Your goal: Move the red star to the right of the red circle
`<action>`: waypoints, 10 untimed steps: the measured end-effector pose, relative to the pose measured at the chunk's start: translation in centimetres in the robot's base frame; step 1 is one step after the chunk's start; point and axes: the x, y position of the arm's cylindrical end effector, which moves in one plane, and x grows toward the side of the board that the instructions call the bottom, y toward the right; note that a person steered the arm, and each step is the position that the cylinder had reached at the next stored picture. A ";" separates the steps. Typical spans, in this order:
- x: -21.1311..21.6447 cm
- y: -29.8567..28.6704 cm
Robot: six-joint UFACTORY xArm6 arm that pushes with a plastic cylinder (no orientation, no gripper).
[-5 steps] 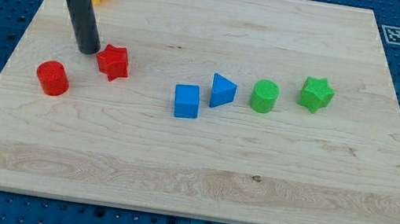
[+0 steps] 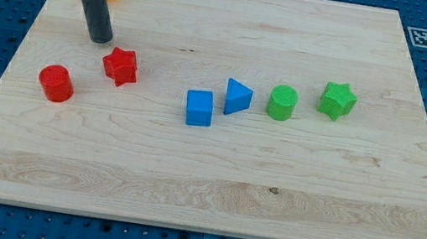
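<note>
Near the board's top-left corner, our tip (image 2: 101, 38), a bare gripperless rod, stands just above the red star (image 2: 120, 66), right of the red circle (image 2: 56, 83).

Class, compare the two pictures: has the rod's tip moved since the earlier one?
Yes. My tip has drawn back toward the view's top, away from the red star; it was almost touching the star's upper left, and bare board now shows between them.

Star (image 2: 120, 66) lies right of circle (image 2: 56, 82), below my tip (image 2: 102, 38).
</note>
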 end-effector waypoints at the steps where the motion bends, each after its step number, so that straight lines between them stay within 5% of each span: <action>1: 1.5 0.0; 10: 3.6 3.1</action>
